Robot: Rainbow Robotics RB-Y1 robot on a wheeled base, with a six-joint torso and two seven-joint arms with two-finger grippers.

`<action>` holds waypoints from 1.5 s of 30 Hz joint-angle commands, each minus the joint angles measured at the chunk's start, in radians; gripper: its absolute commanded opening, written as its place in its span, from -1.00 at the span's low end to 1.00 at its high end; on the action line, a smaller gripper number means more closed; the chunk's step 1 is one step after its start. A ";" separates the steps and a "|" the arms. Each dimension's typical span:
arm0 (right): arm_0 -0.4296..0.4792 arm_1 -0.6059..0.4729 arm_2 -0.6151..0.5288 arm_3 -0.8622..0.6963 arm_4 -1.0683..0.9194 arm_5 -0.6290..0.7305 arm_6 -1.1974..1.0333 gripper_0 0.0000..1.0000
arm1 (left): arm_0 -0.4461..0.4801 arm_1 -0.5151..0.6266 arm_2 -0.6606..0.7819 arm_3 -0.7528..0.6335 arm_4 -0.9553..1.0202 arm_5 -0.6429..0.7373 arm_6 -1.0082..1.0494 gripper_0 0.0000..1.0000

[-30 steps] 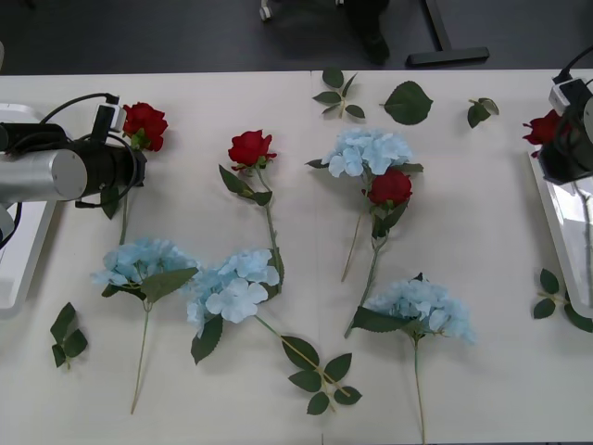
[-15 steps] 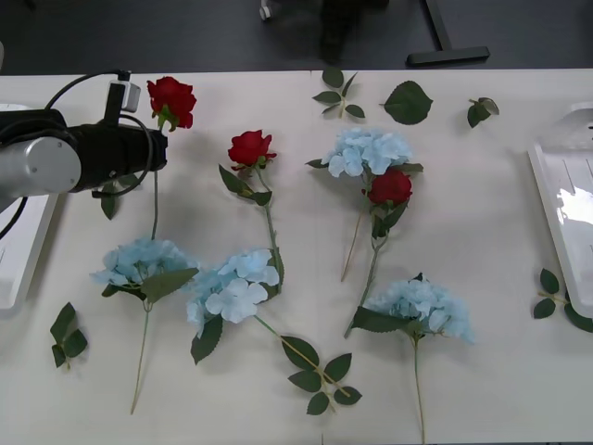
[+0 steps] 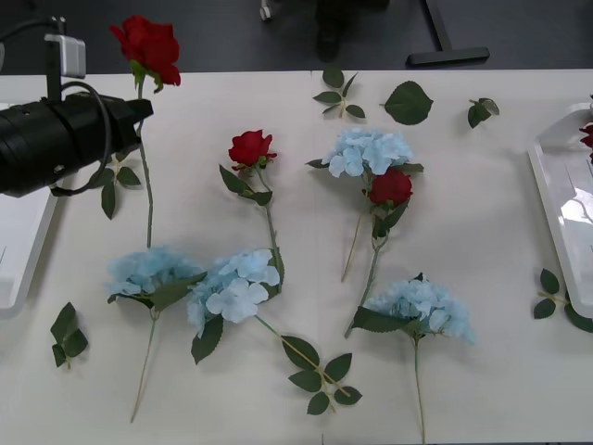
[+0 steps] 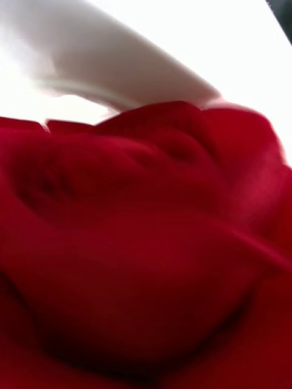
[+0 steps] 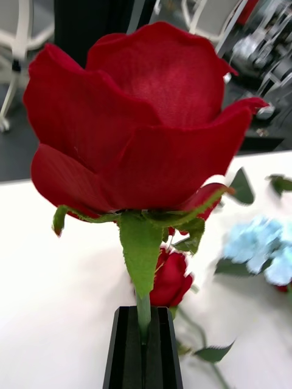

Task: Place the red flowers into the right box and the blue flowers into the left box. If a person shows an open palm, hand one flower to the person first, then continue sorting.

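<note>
Front view puts your lifted rose (image 3: 146, 44) at the far left of the table (image 3: 463, 232), its head raised past the back edge and its stem hanging down toward the blue flowers. You have the left gripper (image 5: 143, 340) pinched shut on that stem just under the head, which the left wrist view shows plainly. Judging by the layout, you are 1 rose into a carry across to the right box (image 3: 559, 204), where a red head (image 3: 587, 135) already shows at the edge. The right wrist view sits against a red rose (image 4: 146, 243) with white tray rim behind it, so the right gripper is at that box, but you cannot tell whether its fingers are apart or together. Left to do: 2 red roses (image 3: 251, 147) (image 3: 390, 186) lie mid-table, and 4 blue flowers (image 3: 148, 269) (image 3: 236, 283) (image 3: 369, 150) (image 3: 422, 308) lie unsorted, none yet in the left box (image 3: 20, 250). No open palm is offered.
</note>
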 commanded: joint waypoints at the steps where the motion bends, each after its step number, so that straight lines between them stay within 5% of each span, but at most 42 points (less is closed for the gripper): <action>1: -0.042 0.008 -0.030 0.004 0.005 -0.002 -0.013 0.81 | 0.049 0.042 0.102 -0.131 0.080 -0.011 -0.014 -1.00; 4: -0.044 -0.005 -0.030 0.003 -0.021 -0.001 0.010 1.00 | 0.065 0.022 0.119 -0.194 0.101 -0.011 -0.019 -1.00; 14: -0.073 -0.163 -0.031 -0.117 -0.464 0.200 0.329 1.00 | 0.099 -0.159 0.098 -0.342 -0.022 -0.017 -0.018 -1.00; 27: 0.007 -0.301 -0.022 -0.263 -1.343 0.665 0.658 1.00 | 0.052 -0.414 -0.255 -0.359 -0.009 -0.428 -0.042 -1.00; 36: 0.219 -0.266 -0.019 -0.600 -1.771 0.640 0.583 1.00 | -0.016 -0.519 -0.375 -0.281 -0.025 -0.513 -0.131 -1.00; 45: 0.280 -0.226 -0.021 -0.803 -1.986 0.651 0.488 1.00 | -0.076 -0.585 -0.411 -0.164 -0.028 -0.559 -0.211 -1.00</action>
